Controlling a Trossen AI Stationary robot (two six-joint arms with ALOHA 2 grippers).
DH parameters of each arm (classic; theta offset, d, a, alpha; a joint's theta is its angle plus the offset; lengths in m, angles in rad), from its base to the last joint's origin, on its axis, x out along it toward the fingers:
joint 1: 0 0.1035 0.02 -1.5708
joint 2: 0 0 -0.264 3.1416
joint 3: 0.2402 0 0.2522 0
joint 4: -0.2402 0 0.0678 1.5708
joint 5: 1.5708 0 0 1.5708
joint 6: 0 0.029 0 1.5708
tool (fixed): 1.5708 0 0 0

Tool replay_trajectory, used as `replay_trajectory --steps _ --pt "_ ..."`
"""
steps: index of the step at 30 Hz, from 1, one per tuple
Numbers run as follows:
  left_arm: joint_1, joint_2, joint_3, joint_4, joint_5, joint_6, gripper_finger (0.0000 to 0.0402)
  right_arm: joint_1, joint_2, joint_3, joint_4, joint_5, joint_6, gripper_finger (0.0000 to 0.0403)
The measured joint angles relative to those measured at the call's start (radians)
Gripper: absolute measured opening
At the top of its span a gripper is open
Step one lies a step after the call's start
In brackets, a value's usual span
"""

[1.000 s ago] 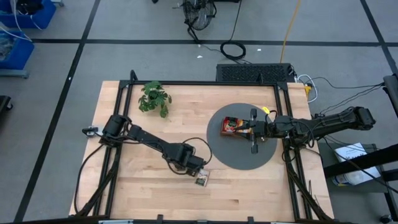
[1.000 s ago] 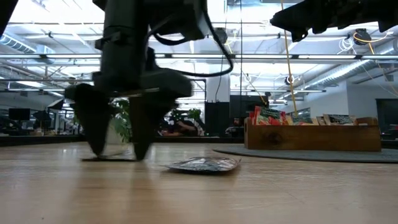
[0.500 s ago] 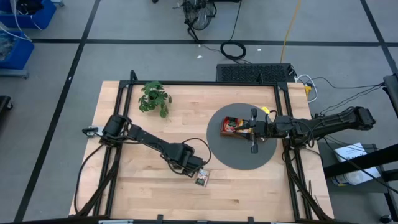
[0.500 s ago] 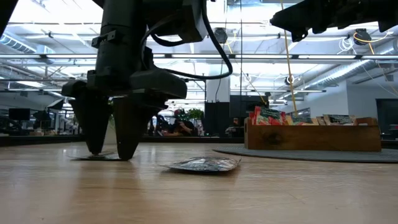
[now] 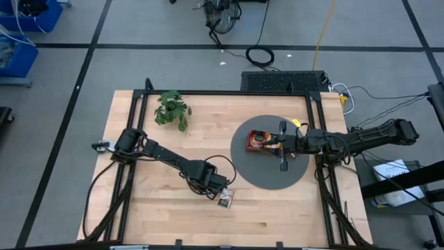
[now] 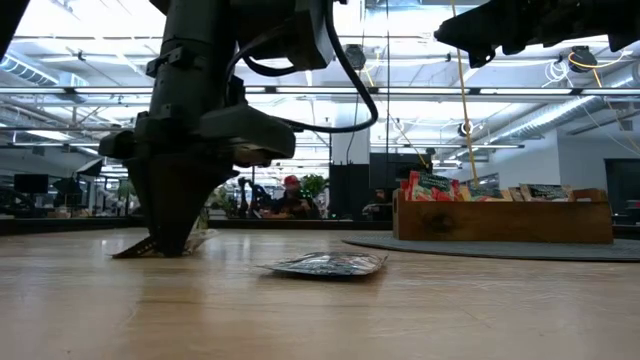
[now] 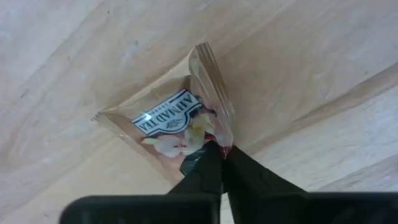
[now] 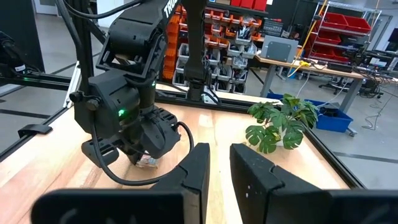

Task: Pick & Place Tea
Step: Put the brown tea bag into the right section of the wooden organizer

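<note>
My left gripper points straight down at the middle of the wooden table and is shut on a tea sachet with a white label and red print. In the low view its fingers meet just above the tabletop. A second sachet lies flat on the wood beside it, toward the near edge. The brown wooden tray stands on a round grey mat, with several sachets upright in it. My right gripper hovers level over the tray, its fingers slightly apart and empty. My left gripper pinches the sachet at one edge between its two fingertips. The fingers come from above, pointing down. The paper is buckled into a peak at the fingers, while the sachet's far corner still rests on the table.
A small leafy plant stands at the table's far left. The grey mat covers the right part. Black frame rails run along the table's left and right edges. Bare wood lies between the left gripper and the near edge.
My left gripper has stayed in place and shut: its two fingers, spread wide over the sachet a second ago, now meet. The sachet between them has buckled, its pinched edge raised off the wood. The right arm has kept still.
</note>
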Motion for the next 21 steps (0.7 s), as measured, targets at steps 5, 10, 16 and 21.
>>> replay_trajectory --steps 5,10,16,21 --pt "0.006 -0.002 0.000 -0.002 -0.001 0.048 0.0005 0.000 0.000 0.000 0.000 0.000 0.000 0.0055" --pt "0.010 -0.054 0.037 -0.032 -0.111 0.147 0.0003 0.000 0.000 0.000 -0.010 0.000 0.000 0.0055" --pt "-0.043 -0.130 0.198 -0.022 -0.387 0.667 0.0002 0.000 0.000 0.000 -0.051 0.000 0.001 0.0055" --pt "-0.118 -0.121 0.255 -0.010 -0.619 1.193 0.0002 0.000 0.000 0.000 -0.061 0.000 0.029 0.0055"
